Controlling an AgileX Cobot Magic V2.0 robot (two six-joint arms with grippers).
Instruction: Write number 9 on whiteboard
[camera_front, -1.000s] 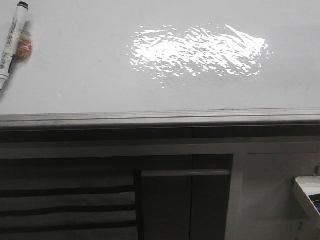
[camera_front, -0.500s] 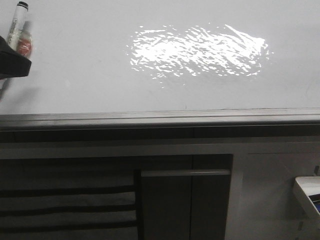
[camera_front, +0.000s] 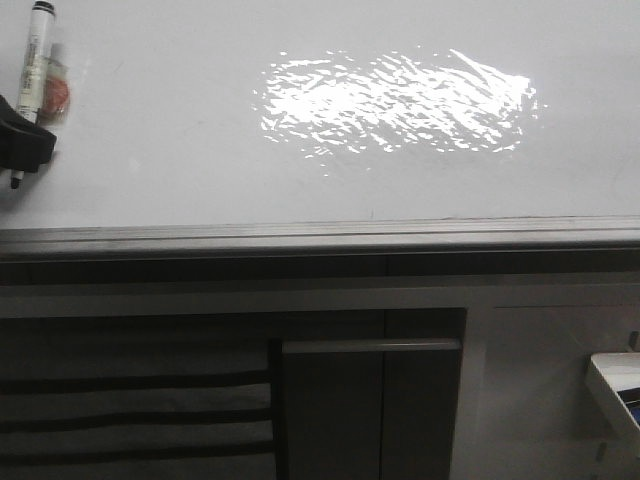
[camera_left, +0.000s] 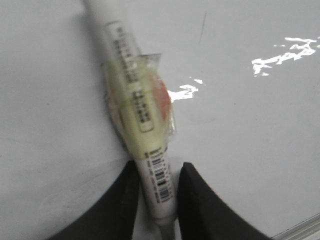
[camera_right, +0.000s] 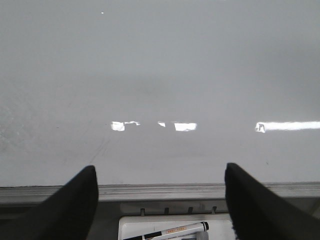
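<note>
The whiteboard (camera_front: 200, 150) lies glossy white with a bright glare patch (camera_front: 395, 100); no number 9 shows on it. A white marker (camera_front: 38, 60) with a black cap and a yellowish-red tape wad lies at the board's far left. My left gripper (camera_front: 22, 140) is shut on the marker's lower barrel. In the left wrist view the two black fingers (camera_left: 120, 200) press both sides of the marker (camera_left: 135, 100), near its barcode. My right gripper (camera_right: 159, 172) is open over the whiteboard (camera_right: 160, 60) near its edge, holding nothing.
A grey metal rail (camera_front: 320, 235) runs along the board's near edge. Below it are dark cabinet panels (camera_front: 370, 400). A white tray (camera_front: 615, 385) at lower right holds another marker (camera_right: 170, 231). A short faint dark stroke (camera_left: 202, 27) marks the board beyond the held marker.
My left gripper came in from the left edge and closed around the marker. The marker has turned slightly more upright, and its tip now shows below the fingers.
</note>
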